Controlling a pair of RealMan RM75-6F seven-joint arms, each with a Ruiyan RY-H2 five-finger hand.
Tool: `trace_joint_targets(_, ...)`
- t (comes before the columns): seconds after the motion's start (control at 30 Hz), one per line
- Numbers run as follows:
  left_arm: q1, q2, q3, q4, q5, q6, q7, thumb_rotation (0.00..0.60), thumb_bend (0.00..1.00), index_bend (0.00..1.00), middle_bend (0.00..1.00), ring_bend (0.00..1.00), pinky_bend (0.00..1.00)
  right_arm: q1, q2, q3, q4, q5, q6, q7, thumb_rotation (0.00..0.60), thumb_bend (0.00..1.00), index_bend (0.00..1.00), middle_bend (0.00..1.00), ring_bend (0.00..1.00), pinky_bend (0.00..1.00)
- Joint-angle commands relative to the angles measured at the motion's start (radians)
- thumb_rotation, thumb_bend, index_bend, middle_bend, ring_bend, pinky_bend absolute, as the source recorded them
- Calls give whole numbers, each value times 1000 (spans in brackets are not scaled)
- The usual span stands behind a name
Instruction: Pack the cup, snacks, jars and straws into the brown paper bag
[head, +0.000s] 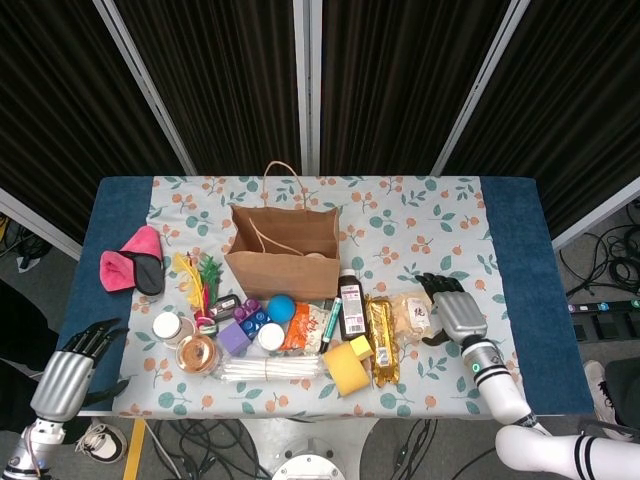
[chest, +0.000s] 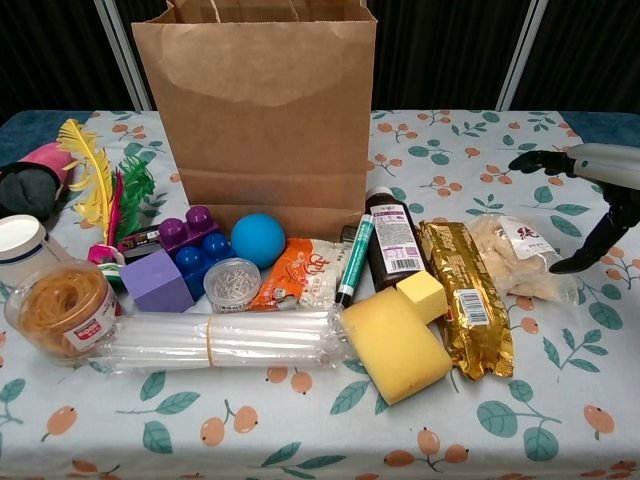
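Note:
The brown paper bag (head: 283, 250) (chest: 258, 110) stands open behind the clutter; a pale round item shows inside it. In front lie a gold snack packet (head: 380, 327) (chest: 465, 295), a clear snack bag (head: 411, 313) (chest: 520, 256), an orange snack pouch (head: 301, 326) (chest: 298, 276) and a bundle of straws (head: 268, 370) (chest: 220, 340). A rubber-band jar (head: 196, 352) (chest: 60, 310), a white-lidded jar (head: 167, 326) (chest: 17, 248) and a small pin jar (head: 271, 337) (chest: 232, 283) stand at the left. My right hand (head: 455, 310) (chest: 598, 190) hovers open just right of the clear snack bag. My left hand (head: 65, 372) hangs open off the table's front left corner.
A yellow sponge (chest: 398, 338), dark bottle (chest: 390, 245), green pen (chest: 354, 260), blue ball (chest: 257, 238), purple blocks (chest: 175, 262) and feathers (chest: 100, 180) crowd the front. A pink and black cloth (head: 135, 260) lies at the far left.

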Motion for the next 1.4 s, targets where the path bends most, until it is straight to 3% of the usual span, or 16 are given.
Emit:
trace_joint_targets(0.03, 1, 0, -1, 0, -3, -1, -2, 600, 127, 270, 262, 194, 303, 10, -15, -1, 15, 9, -10, -10, 600, 0, 0, 26, 0, 20)
trace_joint_targets(0.5, 0, 0, 1, -2, -9, -14, -4, 600, 127, 270, 263, 193, 303, 69, -115, -21, 122, 129, -66, -102, 600, 0, 0, 34, 0, 19)
trace_joint_targets(0.63, -1, 0, 1, -3, -12, -19, -8, 600, 127, 270, 263, 194, 303, 75, -129, -20, 138, 136, -65, -106, 600, 0, 3, 83, 2, 22)
trace_joint_targets(0.7, -1, 0, 0, -4, -14, -20, -10, 600, 127, 270, 263, 193, 303, 74, -137, -17, 145, 122, -52, -104, 600, 0, 38, 139, 32, 55)
trace_joint_targets(0.83, 0, 1, 0, -4, -18, -23, -15, 600, 127, 270, 263, 194, 303, 62, -154, -14, 158, 91, -16, -92, 600, 4, 207, 298, 181, 229)
trace_joint_targets(1.0, 0, 0, 0, -3, -19, -25, -16, 600, 127, 270, 263, 193, 303, 57, -160, -17, 165, 95, -4, -107, 600, 101, 381, 419, 306, 376)
trace_joint_targets(1.23, 0, 1, 2, -1, -13, -23, -14, 600, 126, 270, 263, 193, 303, 42, -74, 39, 31, -19, 112, -88, 600, 152, 420, 442, 334, 406)
trace_joint_targets(1.4, 0, -1, 3, -1, -11, -23, -12, 600, 127, 270, 263, 193, 302, 44, 52, 145, -136, -69, 207, -80, 600, 151, 420, 442, 334, 406)
